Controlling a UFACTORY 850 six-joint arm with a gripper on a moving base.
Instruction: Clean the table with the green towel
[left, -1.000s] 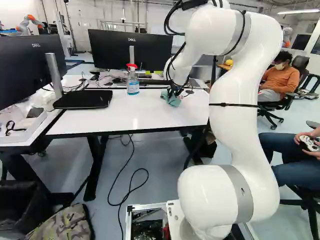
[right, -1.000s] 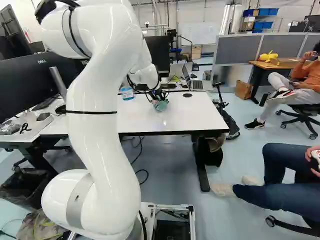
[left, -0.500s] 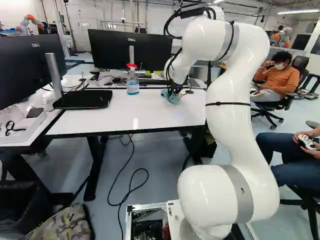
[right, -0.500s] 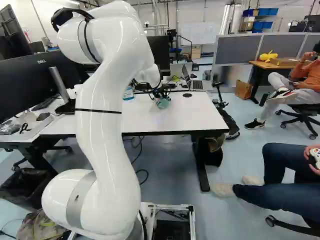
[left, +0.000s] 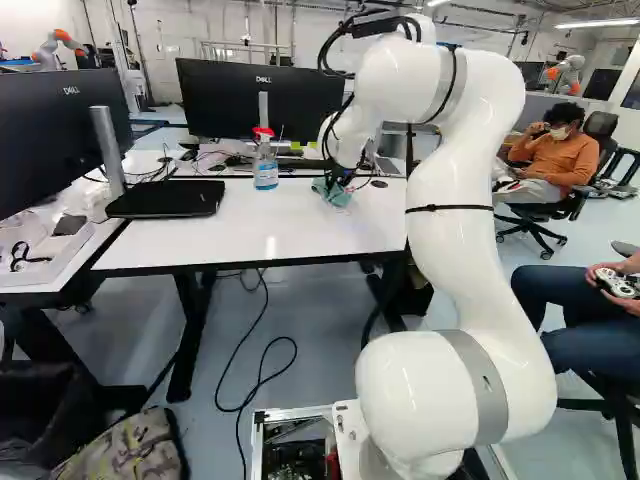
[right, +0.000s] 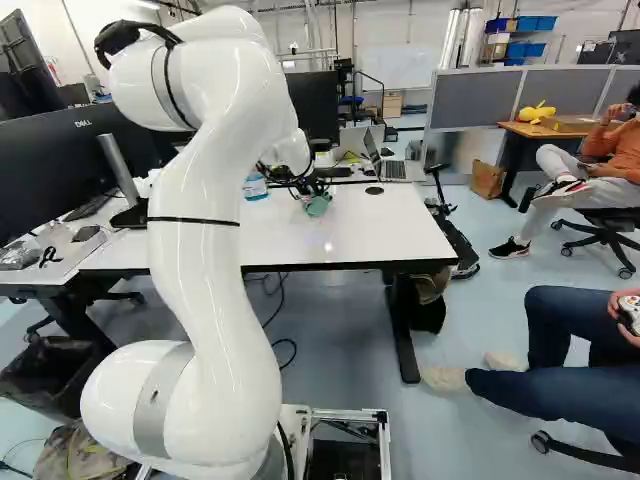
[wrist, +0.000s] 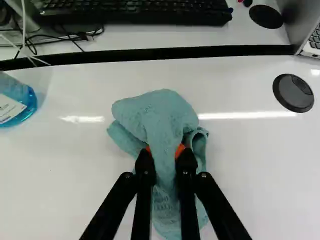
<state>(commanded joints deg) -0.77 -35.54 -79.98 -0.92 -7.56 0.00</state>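
- Your gripper (wrist: 165, 156): clamped on green towel (wrist: 162, 112), both sides.
- Towel bunches ahead of it, over table (wrist: 60, 185).
- Bottle (left: 265, 172) to your left, apart; likely sweep limit.

White table (left: 230, 225) with 1 round black inset (wrist: 293, 93), 1 red-topped bottle (left: 265, 172) and 1 bunched green towel (wrist: 161, 117) on top

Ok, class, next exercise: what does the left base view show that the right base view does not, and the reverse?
Only the left base view: the red top of the spray bottle.

Only the right base view: the blue bins and the brown paper bag.

Both: the white arm, the green towel, the white table and the bottle's blue lower part.
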